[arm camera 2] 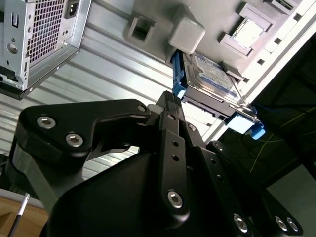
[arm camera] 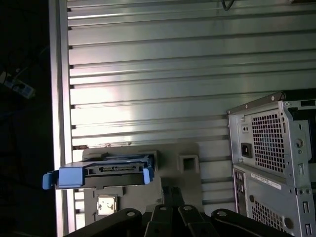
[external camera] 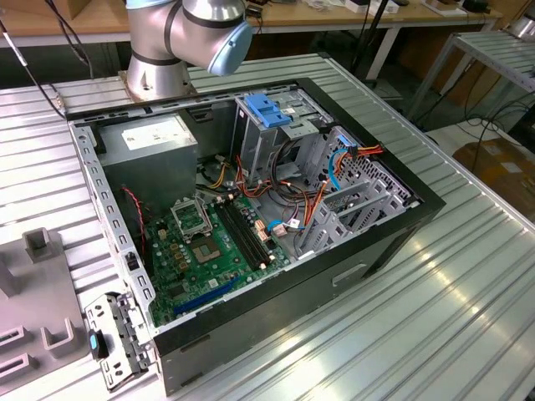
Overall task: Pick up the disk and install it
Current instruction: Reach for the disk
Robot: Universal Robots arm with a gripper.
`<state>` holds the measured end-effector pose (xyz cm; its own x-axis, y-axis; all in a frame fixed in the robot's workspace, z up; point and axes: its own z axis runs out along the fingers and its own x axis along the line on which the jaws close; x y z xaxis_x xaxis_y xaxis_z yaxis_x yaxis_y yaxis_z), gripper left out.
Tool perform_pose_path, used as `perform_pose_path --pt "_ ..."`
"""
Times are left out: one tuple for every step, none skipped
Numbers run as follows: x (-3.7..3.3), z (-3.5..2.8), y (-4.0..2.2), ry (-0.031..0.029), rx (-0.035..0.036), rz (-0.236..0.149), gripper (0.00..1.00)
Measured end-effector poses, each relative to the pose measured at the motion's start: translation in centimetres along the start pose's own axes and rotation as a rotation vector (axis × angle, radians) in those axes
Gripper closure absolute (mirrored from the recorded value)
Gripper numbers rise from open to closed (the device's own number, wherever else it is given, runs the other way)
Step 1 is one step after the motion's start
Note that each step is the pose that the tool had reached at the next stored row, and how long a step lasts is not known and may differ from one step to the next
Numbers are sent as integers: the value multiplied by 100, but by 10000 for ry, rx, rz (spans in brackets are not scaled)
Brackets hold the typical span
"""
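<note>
Second wrist view: disk (arm camera 2: pixel 213 75) rests on grey holder (arm camera 2: pixel 153 12), not yet installed; tool (arm camera 2: pixel 167 102) hovers near it, shut and empty.

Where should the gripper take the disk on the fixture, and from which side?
Probably mid-span on the disk, between its blue rails, pinching across the thin body, label face to underside. Come in from the long edge facing the gripper. The first wrist view shows that edge side-on with nothing in front of it, while the grey fixture sits behind the disk.
</note>
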<state>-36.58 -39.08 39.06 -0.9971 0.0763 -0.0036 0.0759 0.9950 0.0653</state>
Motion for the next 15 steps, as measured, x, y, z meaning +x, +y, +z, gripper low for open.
perform_pose_path --pt "13 0 3 0 0 -1 89" --pt "31 0 5 0 0 -1 89" --pt "60 0 8 1 0 -1 89" --pt "125 0 13 0 0 -2 89" --pt "185 1 17 0 0 -2 89" --pt "234 1 26 -1 -1 -1 89" --pt "269 1 34 -1 0 -1 89" --pt "312 1 44 1 1 -1 89" --pt "361 2 51 1 1 -3 89" --pt "421 5 58 -1 0 -2 89" --pt "468 7 63 0 -1 -1 89" --pt "498 7 67 -3 22 -1 89" --pt "514 8 73 -11 114 -4 89" --pt "529 7 77 -18 225 -6 89" --pt "547 7 82 -24 324 -7 89"
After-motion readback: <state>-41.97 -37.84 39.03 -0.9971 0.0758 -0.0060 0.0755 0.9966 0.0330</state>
